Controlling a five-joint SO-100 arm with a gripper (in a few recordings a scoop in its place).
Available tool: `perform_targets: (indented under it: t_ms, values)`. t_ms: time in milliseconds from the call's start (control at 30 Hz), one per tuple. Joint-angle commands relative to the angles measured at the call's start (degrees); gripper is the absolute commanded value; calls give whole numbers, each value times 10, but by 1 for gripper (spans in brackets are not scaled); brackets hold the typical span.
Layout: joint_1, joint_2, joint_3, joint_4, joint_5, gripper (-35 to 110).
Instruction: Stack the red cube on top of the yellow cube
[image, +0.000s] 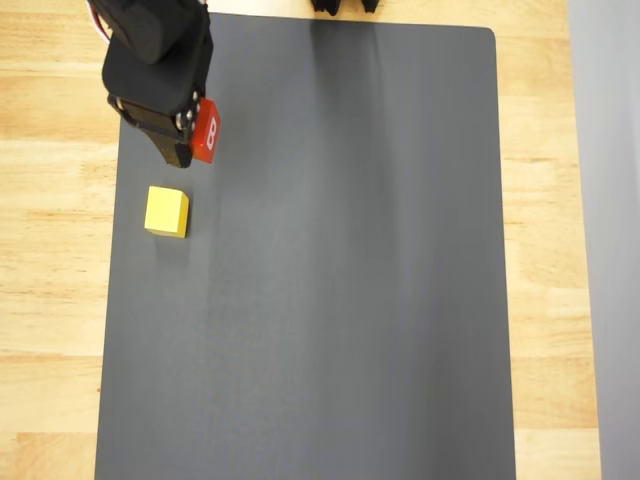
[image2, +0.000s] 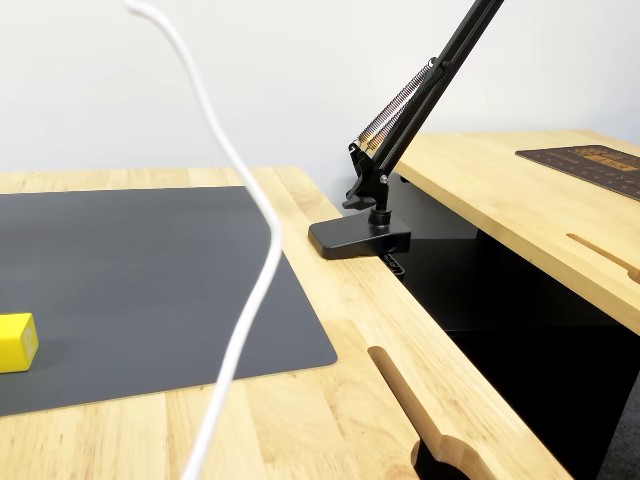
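— Step in hand?
— Carrying, by the look: red cube (image: 206, 131) clamped in the gripper (image: 192, 136), near but short of the yellow cube (image: 167, 211) on the mat (image: 350, 300).
— Next?
— Centring above yellow, squaring edges, lowering gently.
— Surfaces?
— Matte cubes, crisp edges; dark smooth mat; pale wood table (image: 50, 300).

A dark grey mat (image: 330, 280) lies flat on the pale wooden counter (image: 50, 300); a white cable (image2: 245, 300) curves across the fixed view; a black clamp base (image2: 358, 238) sits near the counter's edge, carrying a sprung black lamp arm (image2: 420, 95).
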Motion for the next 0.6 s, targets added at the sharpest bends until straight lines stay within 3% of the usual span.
perform_targets:
  t_ms: [0, 567]
  values:
    - [16, -22, -79, 23, -14, 0]
    - [50, -91, -171, 41, -33, 0]
